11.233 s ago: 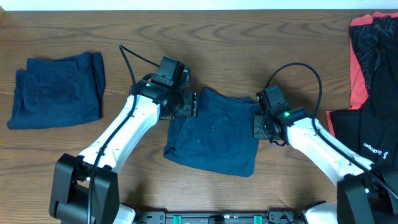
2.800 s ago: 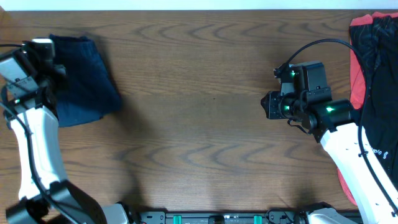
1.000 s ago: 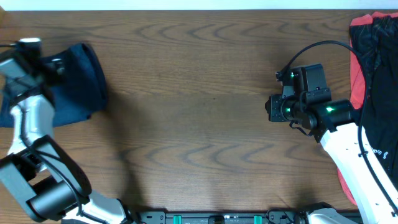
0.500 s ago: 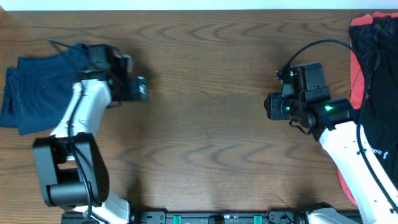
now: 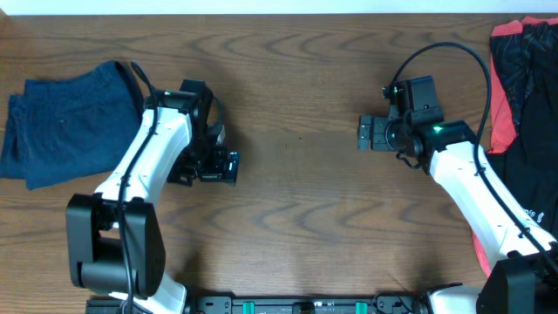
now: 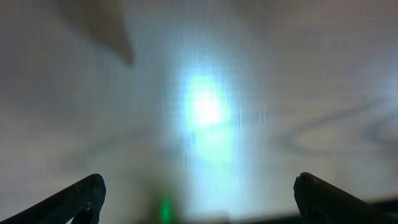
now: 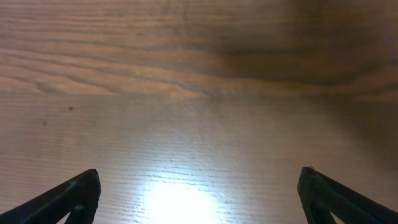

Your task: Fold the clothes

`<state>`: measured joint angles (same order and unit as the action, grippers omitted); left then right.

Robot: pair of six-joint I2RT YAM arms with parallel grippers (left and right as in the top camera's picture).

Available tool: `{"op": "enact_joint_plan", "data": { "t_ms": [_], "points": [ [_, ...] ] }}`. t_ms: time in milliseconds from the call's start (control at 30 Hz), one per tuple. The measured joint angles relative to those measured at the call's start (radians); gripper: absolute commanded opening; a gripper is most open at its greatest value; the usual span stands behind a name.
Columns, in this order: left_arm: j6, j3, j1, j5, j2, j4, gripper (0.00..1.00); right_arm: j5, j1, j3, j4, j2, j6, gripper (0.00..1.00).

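Folded dark navy clothes [image 5: 61, 118] lie at the table's left end. More clothes, black with coral-red panels [image 5: 521, 96], are heaped at the right edge. My left gripper [image 5: 228, 167] hangs over bare wood to the right of the navy pile, open and empty. In the blurred left wrist view its fingertips [image 6: 81, 198] stand far apart over glare. My right gripper [image 5: 364, 133] points left over bare wood, away from the black and red heap, open with nothing in it. Only wood grain shows between its fingertips [image 7: 78, 194] in the right wrist view.
The brown wooden table [image 5: 296, 218] runs between the two arms. A black cable [image 5: 436, 57] loops above the right arm. The robot base bar [image 5: 314, 305] sits at the table's front edge.
My left arm swung right, away from the navy pile, to over the bare table. My right gripper opened wide and shifted a little up and left.
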<state>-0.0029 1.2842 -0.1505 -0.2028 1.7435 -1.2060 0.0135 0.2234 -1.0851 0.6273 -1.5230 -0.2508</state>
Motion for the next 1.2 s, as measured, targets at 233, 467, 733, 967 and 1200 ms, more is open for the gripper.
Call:
{"op": "enact_joint_plan", "data": {
  "t_ms": [233, 467, 733, 967, 1200],
  "points": [
    [-0.002, 0.005, -0.005, 0.000, -0.138, -0.024, 0.98, -0.008, -0.018, 0.001, 0.093, 0.063, -0.030, 0.99],
    [-0.002, 0.004, -0.027, 0.035, -0.469, 0.068, 0.98, -0.073, 0.014, 0.001, 0.167, 0.261, -0.077, 0.99],
    [0.000, -0.130, -0.067, 0.053, -0.866, 0.173, 0.98, -0.246, 0.180, 0.056, 0.172, 0.580, -0.116, 0.99],
    [0.000, -0.275, -0.074, 0.053, -1.061, 0.265, 0.98, -0.289, 0.224, 0.143, 0.232, 0.731, -0.124, 0.99],
    [0.000, -0.280, -0.074, 0.053, -1.066, 0.268, 0.98, -0.298, 0.224, 0.147, 0.259, 0.735, -0.125, 0.99]
  ]
}}
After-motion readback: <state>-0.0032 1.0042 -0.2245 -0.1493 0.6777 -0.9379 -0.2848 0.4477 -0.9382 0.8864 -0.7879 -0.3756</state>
